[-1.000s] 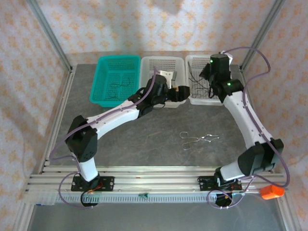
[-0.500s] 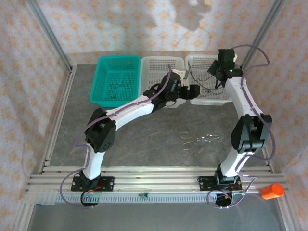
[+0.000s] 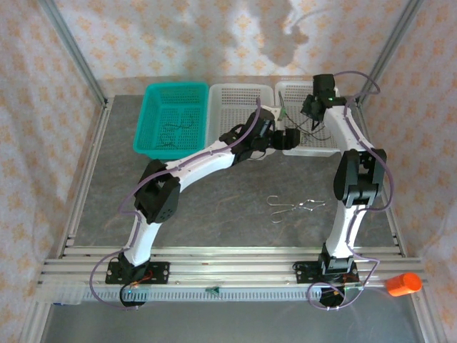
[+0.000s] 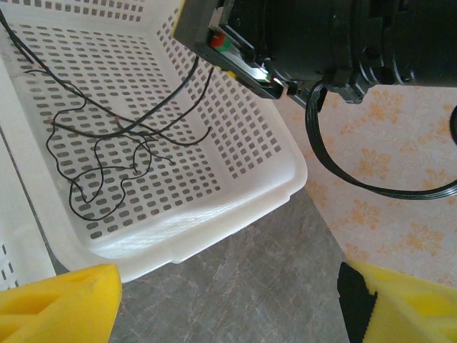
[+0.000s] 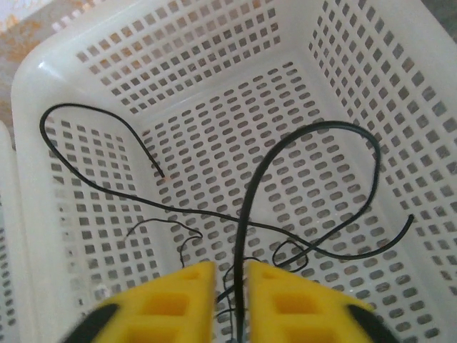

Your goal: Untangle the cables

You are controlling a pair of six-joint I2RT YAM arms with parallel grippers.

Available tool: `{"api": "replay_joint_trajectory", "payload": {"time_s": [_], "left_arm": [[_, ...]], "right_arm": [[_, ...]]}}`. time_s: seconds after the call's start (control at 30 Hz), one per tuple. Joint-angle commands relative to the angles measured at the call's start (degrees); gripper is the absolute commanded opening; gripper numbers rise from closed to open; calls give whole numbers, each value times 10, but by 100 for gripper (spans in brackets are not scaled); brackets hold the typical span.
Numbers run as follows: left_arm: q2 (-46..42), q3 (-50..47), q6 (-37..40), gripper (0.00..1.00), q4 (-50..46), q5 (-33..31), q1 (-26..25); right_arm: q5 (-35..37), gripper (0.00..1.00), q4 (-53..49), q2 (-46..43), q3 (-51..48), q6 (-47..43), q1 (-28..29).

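Several thin black cables (image 4: 107, 153) lie tangled on the floor of the right white basket (image 4: 214, 221). My right gripper (image 5: 230, 286) hangs over this basket (image 5: 178, 36), its yellow fingers a little apart. A thicker black cable (image 5: 285, 146) runs up through the gap, narrower than the gap and not pinched. In the top view the right gripper (image 3: 308, 107) is above the basket's back part. My left gripper (image 3: 288, 137) is open wide with nothing in it, over the table at the basket's front left corner (image 4: 228, 307). More black cables (image 3: 175, 132) lie in the teal basket.
A middle white basket (image 3: 239, 96) stands between the teal basket (image 3: 153, 96) and the right one. A silver wire clip (image 3: 293, 207) lies mid-table. An orange object (image 3: 402, 284) sits at the front right rail. The right wrist body (image 4: 307, 36) hangs close above the left gripper.
The right arm has straightened and its wrist has shifted over the right basket; its jaws have parted slightly round the cable. The left arm has stretched right toward that basket.
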Motion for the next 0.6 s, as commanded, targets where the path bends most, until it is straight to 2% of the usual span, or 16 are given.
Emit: {"api": "replay_joint_trajectory", "payload": {"time_s": [0.0, 0.07, 0.27, 0.33, 0.57], "left_arm": [[-11, 13, 4, 80, -9, -9, -1], [-13, 13, 7, 81, -13, -11, -1], [-32, 2, 16, 81, -21, -27, -1], [-43, -4, 21, 81, -26, -36, -2], [-88, -34, 38, 85, -33, -94, -7]], "right_arm": [[4, 29, -13, -1, 26, -1, -1], [4, 38, -16, -1, 30, -1, -1], [-3, 53, -19, -22, 39, -4, -1], [-14, 60, -13, -37, 36, -3, -1], [-109, 95, 68, -128, -39, 29, 2]]}}
